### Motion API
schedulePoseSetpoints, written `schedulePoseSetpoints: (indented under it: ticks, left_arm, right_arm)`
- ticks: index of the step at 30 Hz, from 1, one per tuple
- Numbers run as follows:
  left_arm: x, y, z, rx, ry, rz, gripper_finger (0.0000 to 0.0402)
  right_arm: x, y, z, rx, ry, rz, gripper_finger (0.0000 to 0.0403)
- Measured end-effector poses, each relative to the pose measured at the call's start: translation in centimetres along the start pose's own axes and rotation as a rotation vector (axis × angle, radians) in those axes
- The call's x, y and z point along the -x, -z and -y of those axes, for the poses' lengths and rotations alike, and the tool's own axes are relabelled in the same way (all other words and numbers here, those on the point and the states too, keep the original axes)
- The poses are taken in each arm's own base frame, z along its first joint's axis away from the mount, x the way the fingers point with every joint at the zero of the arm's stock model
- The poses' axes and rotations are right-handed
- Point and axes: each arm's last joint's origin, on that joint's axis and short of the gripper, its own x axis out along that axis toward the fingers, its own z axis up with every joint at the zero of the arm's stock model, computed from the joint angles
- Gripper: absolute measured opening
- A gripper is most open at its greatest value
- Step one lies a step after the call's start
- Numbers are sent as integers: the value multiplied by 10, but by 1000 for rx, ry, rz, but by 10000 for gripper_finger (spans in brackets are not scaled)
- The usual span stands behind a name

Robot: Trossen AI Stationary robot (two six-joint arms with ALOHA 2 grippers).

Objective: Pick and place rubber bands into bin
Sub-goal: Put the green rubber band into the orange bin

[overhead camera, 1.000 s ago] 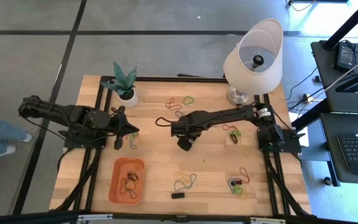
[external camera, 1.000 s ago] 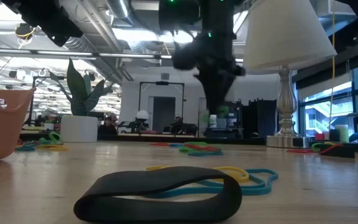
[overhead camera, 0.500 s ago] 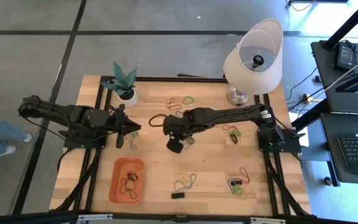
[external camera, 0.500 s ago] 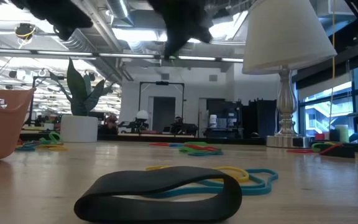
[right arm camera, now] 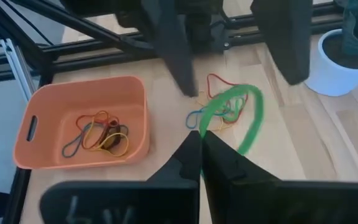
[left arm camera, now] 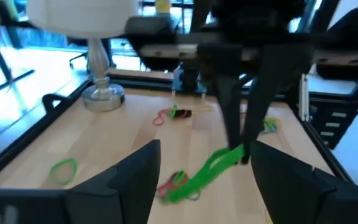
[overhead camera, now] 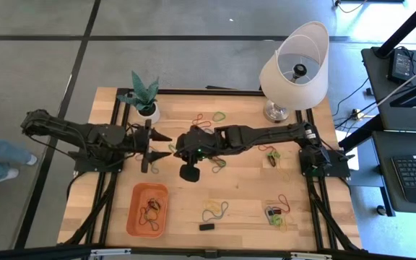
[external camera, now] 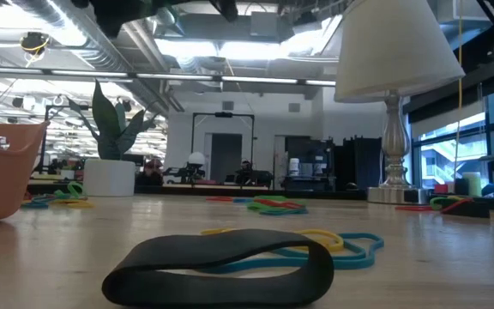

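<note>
My right gripper (overhead camera: pixel 173 148) reaches across the table's middle, shut on a green rubber band (left arm camera: pixel 207 173), which also shows in the right wrist view (right arm camera: pixel 244 118). My left gripper (overhead camera: pixel 166 144) faces it, open, and its two fingers (right arm camera: pixel 179 56) stand on either side of the band without touching it. The orange bin (overhead camera: pixel 148 209) sits near the front left and holds several rubber bands (right arm camera: pixel 98 135). More rubber bands lie in small heaps on the table (overhead camera: pixel 211 118), (overhead camera: pixel 215 211), (overhead camera: pixel 274 155). My right gripper pinches one spot of the green loop (right arm camera: pixel 205 124) between its two fingertips (left arm camera: pixel 244 149). The fingers slant downward, toward the table's left side. The band hangs slack from the tips, lifted clear of the table.
A white pot with a plant (overhead camera: pixel 144 101) stands at the far left and a lamp (overhead camera: pixel 295 65) at the far right. A small black piece (overhead camera: pixel 206 227) lies by the near edge. A heap of bands (right arm camera: pixel 219 102) lies under the two grippers.
My right gripper has risen and gone toward the table's left, tipping from pointing down to a shallower slant. It carries the green band up off the table toward my left gripper. My left gripper has opened.
</note>
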Motion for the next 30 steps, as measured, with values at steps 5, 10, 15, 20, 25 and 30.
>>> schedulePoseSetpoints:
  ticks: [5,10,15,20,25,30]
  left_arm:
    - [-7,3,3,-43,50,-24,243]
    - [-14,7,5,-89,56,-63,217]
    - [-18,9,5,-127,41,-76,151]
    - [-18,9,5,-147,43,-76,69]
    - [-18,10,5,-149,42,-79,7]
    - [-18,10,5,-173,42,-79,3]
  right_arm:
    - [0,-3,-1,2,-7,30,7]
    - [0,-4,-1,1,-10,43,7]
    - [0,-4,-1,1,-8,40,7]
    - [0,-4,0,0,-3,41,7]
    - [0,-4,0,0,-4,40,7]
    - [0,-4,0,-4,-5,40,7]
